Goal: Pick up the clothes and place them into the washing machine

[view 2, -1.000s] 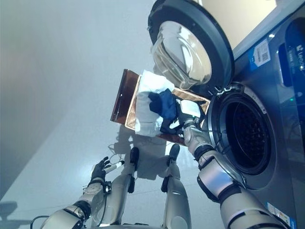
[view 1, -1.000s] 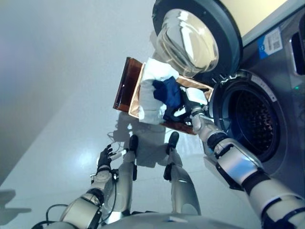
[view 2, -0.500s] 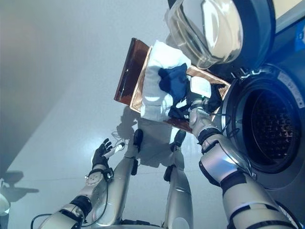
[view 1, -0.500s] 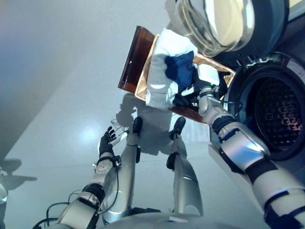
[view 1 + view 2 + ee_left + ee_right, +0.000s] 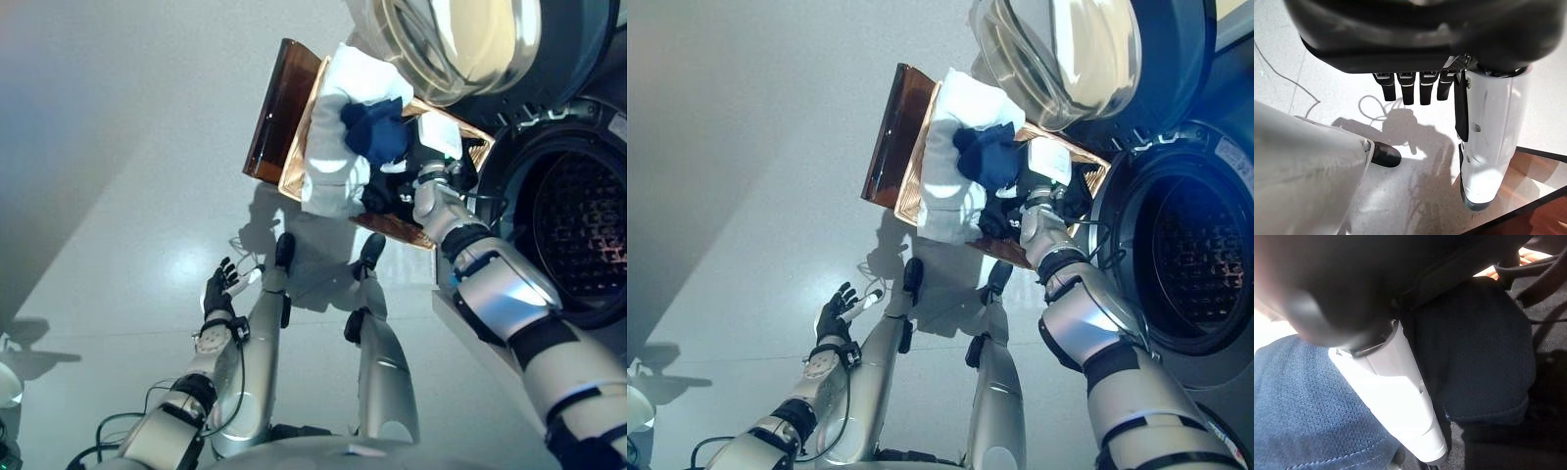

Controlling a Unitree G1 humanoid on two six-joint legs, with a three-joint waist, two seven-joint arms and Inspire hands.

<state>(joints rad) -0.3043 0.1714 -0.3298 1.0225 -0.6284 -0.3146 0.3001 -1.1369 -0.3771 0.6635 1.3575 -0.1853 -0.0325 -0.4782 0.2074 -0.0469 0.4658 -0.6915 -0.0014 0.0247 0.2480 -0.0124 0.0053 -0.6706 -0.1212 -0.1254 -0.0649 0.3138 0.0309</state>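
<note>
right hand [image 5: 428, 201]: mine, reached into the basket, pressed into the dark clothes; white-covered thumb lies on blue cloth in my wrist view, my fingers hidden under it, can't tell if they grip.
left hand [image 5: 219, 293]: mine, low over the floor [image 5: 118, 196], fingers straight and spread, holding nothing.
clothes: white garment [image 5: 338, 137] with blue garment [image 5: 377, 132] on top, black garment [image 5: 994, 213] beside my right hand, all in basket.
basket [image 5: 279, 108]: brown, raised above the floor just beside the washer.
washing machine [image 5: 578, 225]: door [image 5: 470, 44] swung open, drum [image 5: 1200, 255] dark.

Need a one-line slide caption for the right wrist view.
Right hand pressed into the dark blue cloth, white-covered thumb against the fabric.
</note>
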